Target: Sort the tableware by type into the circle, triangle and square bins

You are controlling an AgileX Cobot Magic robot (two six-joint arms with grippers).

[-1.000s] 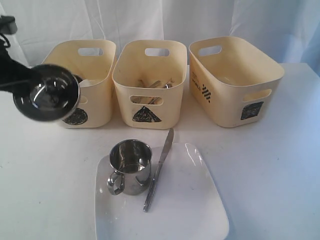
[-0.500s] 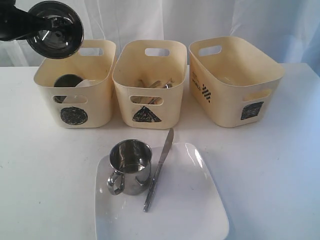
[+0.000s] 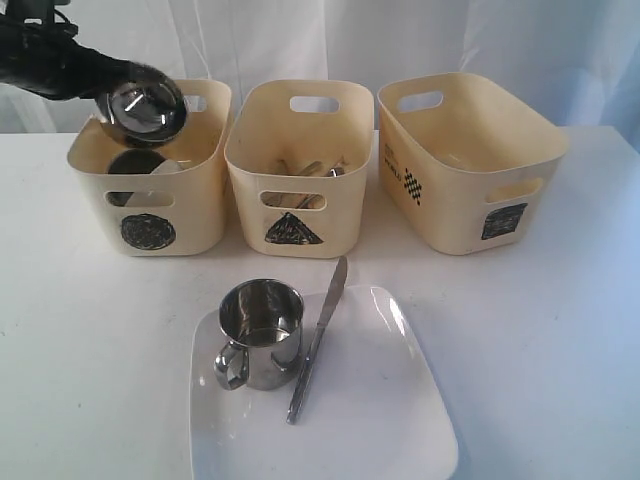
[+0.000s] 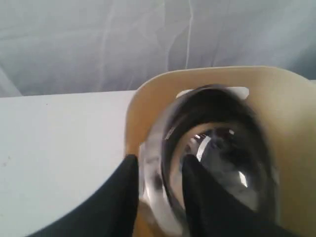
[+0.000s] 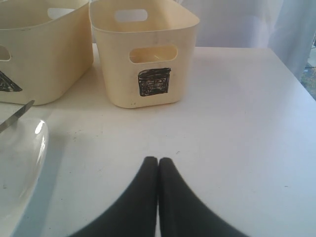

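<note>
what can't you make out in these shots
Circle bin contents, exterior view: its front wall and the steel bowl above hide most.
Triangle bin cutlery, exterior view: wall hides which pieces.
Square bin floor, exterior view: near wall hides it.
Bowl's grip, left wrist view: blurred, so unclear whether the left jaws hold it.
White plate, exterior view: bottom edge cuts it off.

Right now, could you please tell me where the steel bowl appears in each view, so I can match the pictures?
Exterior view: the steel bowl is at upper left, over the circle bin.
Left wrist view: the steel bowl, blurred, fills the lower middle, over the circle bin's rim.
Right wrist view: not in it.
Shared landmark: the circle bin, exterior and left wrist only.
</note>
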